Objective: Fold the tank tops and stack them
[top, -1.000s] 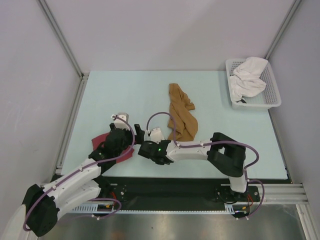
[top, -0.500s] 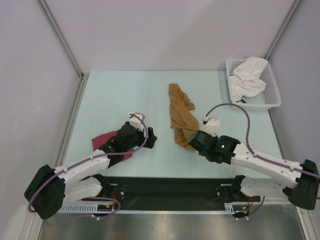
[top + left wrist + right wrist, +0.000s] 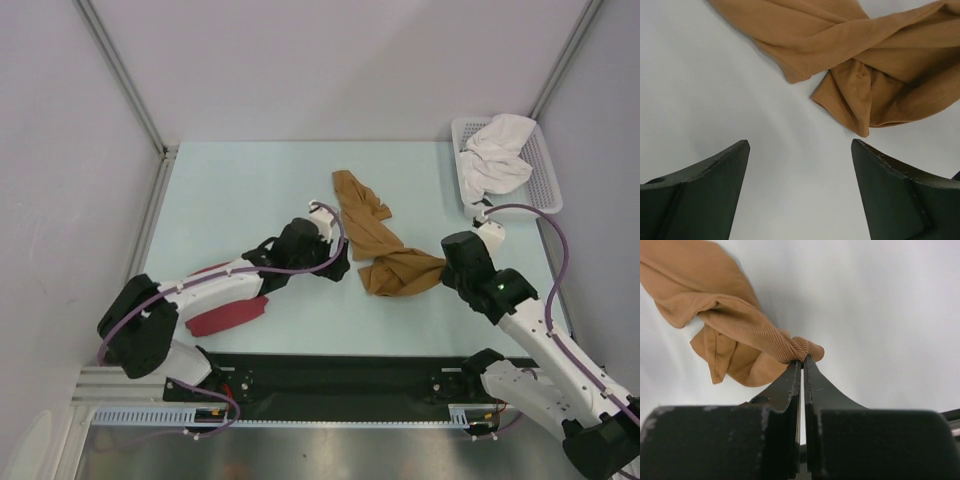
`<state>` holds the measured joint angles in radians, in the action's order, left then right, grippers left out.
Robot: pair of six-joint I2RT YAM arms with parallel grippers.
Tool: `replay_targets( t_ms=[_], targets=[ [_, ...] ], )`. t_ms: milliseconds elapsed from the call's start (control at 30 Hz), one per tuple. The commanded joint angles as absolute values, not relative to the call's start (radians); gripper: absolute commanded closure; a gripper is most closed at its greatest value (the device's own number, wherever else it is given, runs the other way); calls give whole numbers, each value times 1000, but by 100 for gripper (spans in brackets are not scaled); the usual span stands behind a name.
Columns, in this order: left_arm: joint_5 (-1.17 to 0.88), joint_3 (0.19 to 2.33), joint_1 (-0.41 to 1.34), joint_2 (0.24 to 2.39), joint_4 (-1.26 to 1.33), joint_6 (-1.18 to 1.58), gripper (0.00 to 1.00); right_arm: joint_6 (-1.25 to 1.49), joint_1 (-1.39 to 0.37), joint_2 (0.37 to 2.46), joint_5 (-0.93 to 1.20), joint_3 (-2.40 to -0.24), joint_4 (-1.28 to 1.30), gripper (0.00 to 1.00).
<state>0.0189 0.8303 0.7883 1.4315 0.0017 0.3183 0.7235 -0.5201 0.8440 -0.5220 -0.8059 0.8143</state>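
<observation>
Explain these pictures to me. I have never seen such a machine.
Two robot arms are bolted at the near edge of a pale table. One picture looks down from above; the other two come from cameras on each wrist, so the dark shapes at the bottom are that arm's own fingers. The right gripper is shut on a bunched edge of the tan tank top, which lies crumpled mid-table. The left gripper is open and empty, facing that top. A dark red tank top lies near the left arm. A white basket in the far right corner holds white cloth.
</observation>
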Motion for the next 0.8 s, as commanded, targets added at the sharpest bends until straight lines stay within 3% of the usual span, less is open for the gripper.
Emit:
replay_targets(
  t_ms=[0,67,233,333,467,567,733,767],
  targets=[
    [26,960,834,1517,-87,221,11,625,-419,845,-382,-773,701,100],
    [72,1038,850,1586,-126,190,14,608,-358,842,-310,-758,664,100],
    [75,1181,865,1741,-193,121,36,581,-250,847,-187,-735,604,100],
    [106,1250,890,1830,-227,104,34,566,-209,859,-138,-738,584,100],
    [185,1319,908,1911,-259,92,22,560,-189,873,-109,-738,572,100],
    [205,1365,908,1956,-268,86,22,558,-176,870,-86,-732,557,100],
    [233,1460,908,2055,-294,75,27,558,-160,870,-60,-732,541,100],
    [245,1476,908,2069,-304,75,34,555,-156,871,-55,-733,540,100]
  ],
)
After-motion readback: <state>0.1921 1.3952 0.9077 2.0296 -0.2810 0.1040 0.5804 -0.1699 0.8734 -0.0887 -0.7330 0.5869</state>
